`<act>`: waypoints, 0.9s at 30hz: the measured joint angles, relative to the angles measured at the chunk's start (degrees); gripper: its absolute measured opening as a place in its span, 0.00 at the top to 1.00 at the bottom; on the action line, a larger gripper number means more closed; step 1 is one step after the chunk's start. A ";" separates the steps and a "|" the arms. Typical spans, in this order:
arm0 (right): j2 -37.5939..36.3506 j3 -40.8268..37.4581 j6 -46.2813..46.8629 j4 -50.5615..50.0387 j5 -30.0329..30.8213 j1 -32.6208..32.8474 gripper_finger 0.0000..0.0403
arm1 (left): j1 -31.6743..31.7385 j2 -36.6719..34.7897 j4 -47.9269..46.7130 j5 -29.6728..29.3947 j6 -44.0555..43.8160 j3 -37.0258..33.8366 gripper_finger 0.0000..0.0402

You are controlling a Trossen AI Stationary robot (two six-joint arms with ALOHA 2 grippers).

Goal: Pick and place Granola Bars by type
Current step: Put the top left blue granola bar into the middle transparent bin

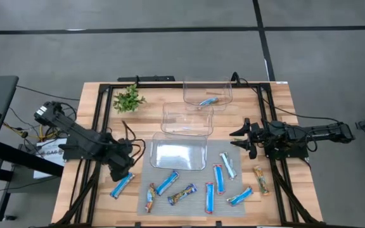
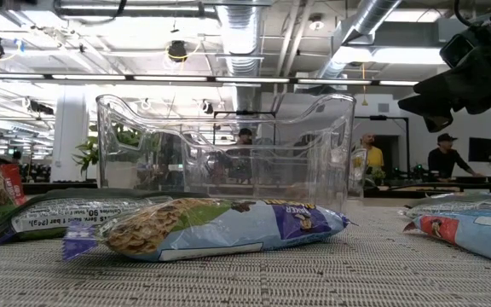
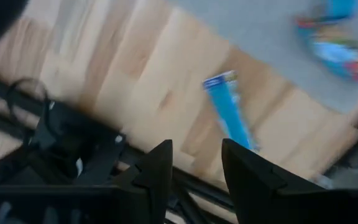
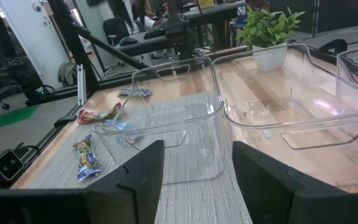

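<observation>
Several granola bars lie on the grey mat [image 1: 189, 190] near the table's front edge: bright blue ones [image 1: 166, 182], red multicolour ones [image 1: 181, 194] and a pale one [image 1: 228, 166]. An orange-brown one [image 1: 260, 180] lies on bare wood right of the mat. One blue bar [image 1: 122, 185] lies on bare wood just left of the mat; the left wrist view shows this blue bar [image 3: 229, 115] too. My left gripper [image 1: 120, 170] points down, open, high above and beside that bar, touching nothing; the left gripper [image 3: 196, 158] has nothing between its fingers. My right gripper [image 1: 243, 138] waits open at the table's right.
Three clear plastic bins stand in a row from the mat toward the far edge: near [image 1: 178, 152], middle [image 1: 187, 119], far [image 1: 208, 92]. The far bin holds one bar [image 1: 208, 101]. A small green plant [image 1: 128, 99] stands at the far left. Black frame rails [image 1: 94, 126] run along both sides.
</observation>
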 joint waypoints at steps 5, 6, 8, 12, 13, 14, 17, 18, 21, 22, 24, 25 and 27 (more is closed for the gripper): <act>0.00 -0.02 0.00 0.00 0.00 0.00 0.54 | -0.04 0.01 11.62 2.96 -5.53 -9.96 0.67; 0.00 0.00 0.00 0.00 0.00 0.00 0.54 | -0.04 0.00 14.38 4.07 -6.01 -11.91 0.67; 0.01 -0.01 0.00 0.00 0.00 0.00 0.54 | -0.04 0.00 19.96 6.40 -7.12 -15.99 0.67; 0.00 0.00 0.00 0.00 0.02 -0.02 0.54 | -0.04 0.00 29.28 10.43 -10.98 -23.39 0.67; 0.02 -0.02 0.00 0.00 0.00 0.00 0.54 | -0.04 0.00 31.32 11.09 -11.78 -24.92 0.67; 0.01 -0.02 0.00 0.00 0.00 0.00 0.54 | -0.04 0.00 33.00 11.74 -12.56 -26.27 0.67; 0.01 -0.02 0.00 0.01 0.00 -0.01 0.54 | -0.07 0.00 37.16 12.62 -14.24 -29.35 0.67; 0.02 -0.02 0.00 0.00 0.00 0.00 0.54 | -0.13 0.00 38.04 12.69 -14.64 -29.99 0.67; 0.02 -0.02 0.00 0.00 0.00 0.00 0.54 | -0.60 0.02 39.95 12.69 -15.11 -31.24 0.67; 0.00 -0.02 0.00 0.00 0.01 0.00 0.54 | -0.89 0.00 40.49 12.74 -15.14 -31.53 0.67; 0.02 -0.01 0.00 0.00 0.01 0.00 0.54 | -1.59 0.00 40.98 12.81 -15.17 -31.80 0.67; 0.00 -0.02 0.00 0.00 0.00 0.00 0.54 | -1.89 0.00 41.00 12.83 -15.15 -31.81 0.67; 0.01 -0.02 0.00 0.00 0.00 0.00 0.54 | -2.27 0.00 41.06 12.86 -14.78 -31.81 0.67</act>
